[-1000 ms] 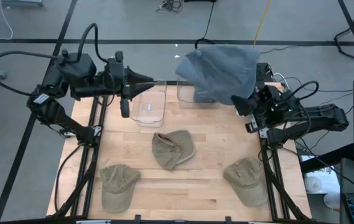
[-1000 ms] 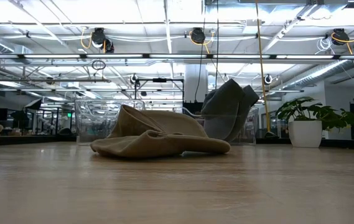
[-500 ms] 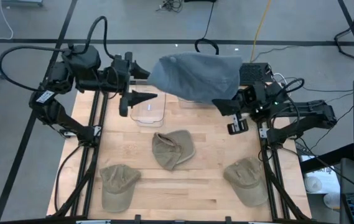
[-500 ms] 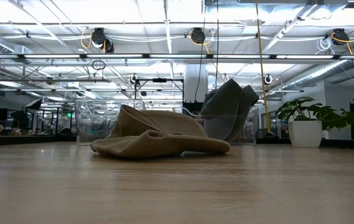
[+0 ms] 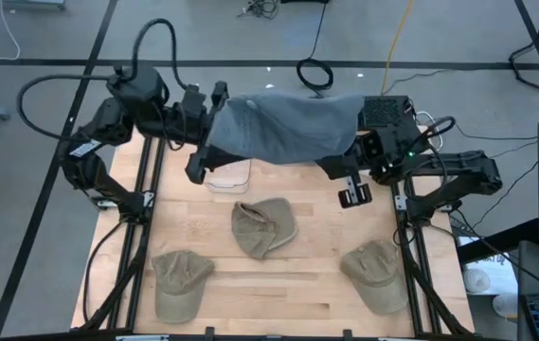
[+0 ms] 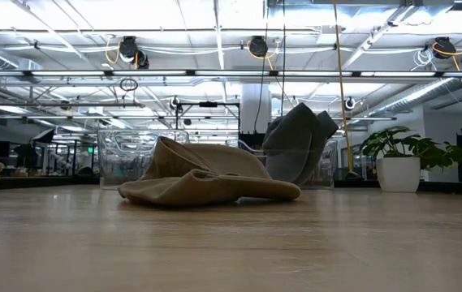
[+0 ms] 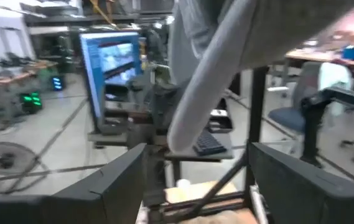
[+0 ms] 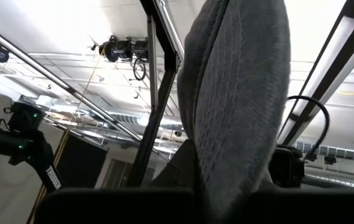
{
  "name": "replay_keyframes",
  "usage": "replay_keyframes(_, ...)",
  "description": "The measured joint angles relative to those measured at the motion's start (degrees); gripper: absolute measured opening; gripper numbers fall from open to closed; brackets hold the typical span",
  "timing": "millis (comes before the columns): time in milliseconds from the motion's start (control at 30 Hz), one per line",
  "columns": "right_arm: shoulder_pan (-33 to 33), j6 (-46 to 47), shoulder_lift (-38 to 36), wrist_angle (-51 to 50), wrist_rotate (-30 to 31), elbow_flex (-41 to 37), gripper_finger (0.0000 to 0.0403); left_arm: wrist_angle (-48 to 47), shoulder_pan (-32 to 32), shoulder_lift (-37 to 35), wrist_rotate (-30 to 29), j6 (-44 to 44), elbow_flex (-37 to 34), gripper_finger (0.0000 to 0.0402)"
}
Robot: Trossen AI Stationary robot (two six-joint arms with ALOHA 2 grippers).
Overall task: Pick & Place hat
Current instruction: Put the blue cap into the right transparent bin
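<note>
A grey hat (image 5: 283, 123) hangs high over the table's far edge, stretched between my two arms. My right gripper (image 5: 337, 163) is shut on its right end. My left gripper (image 5: 207, 133) is open at the hat's left end, one finger toward the far side and one toward the near side. In the left wrist view a band of the hat (image 7: 201, 93) comes down between the spread fingers (image 7: 124, 180) and touches neither. Three tan hats (image 5: 264, 227) (image 5: 179, 279) (image 5: 375, 275) lie flat on the wooden table. My right gripper pinches the grey hat's right end (image 8: 226, 180) between its two fingers. The fingers come from the table's right and slant upward. The cloth rises out of them and runs toward the left arm, lifted clear of the table. How many layers are held is hidden.
A clear bin (image 5: 226, 172) stands at the far middle, partly under the held hat. The low view shows two clear bins (image 6: 137, 154) at the back, with a grey cloth shape (image 6: 295, 150) in the right one. The middle tan hat (image 6: 206, 182) lies in front of them.
My right gripper has carried the grey hat up and toward the table's left, and the hat has spread out level toward the left arm. My left gripper has turned, shifted toward the hat and opened, so its fingers now stand on either side of the hat's left end.
</note>
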Motion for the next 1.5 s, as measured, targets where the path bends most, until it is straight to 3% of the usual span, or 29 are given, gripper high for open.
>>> replay_keyframes(600,0.02,0.74,0.00,-1.19,0.01,0.08,0.0000,13.21,-0.60,7.00,3.40,-3.51,-0.02,0.0273)
replay_keyframes(767,0.02,0.17,0.00,-2.02,-0.05,0.07,0.0000,13.22,-0.70,7.17,6.11,-4.38,-0.02,0.0224)
replay_keyframes(1033,0.02,0.33,-0.13,-2.62,0.10,0.07,0.0008,11.97,-0.59,7.17,6.61,-4.13,-0.02,0.0098)
replay_keyframes(1200,0.02,0.45,-0.07,-3.25,0.69,0.07,0.0033,11.55,-0.36,7.14,10.13,-2.62,-0.02,0.0023)
replay_keyframes(1500,0.02,3.19,-0.48,-10.30,3.08,-0.02,0.0100,7.66,1.92,6.07,16.59,-5.60,0.02,0.0008)
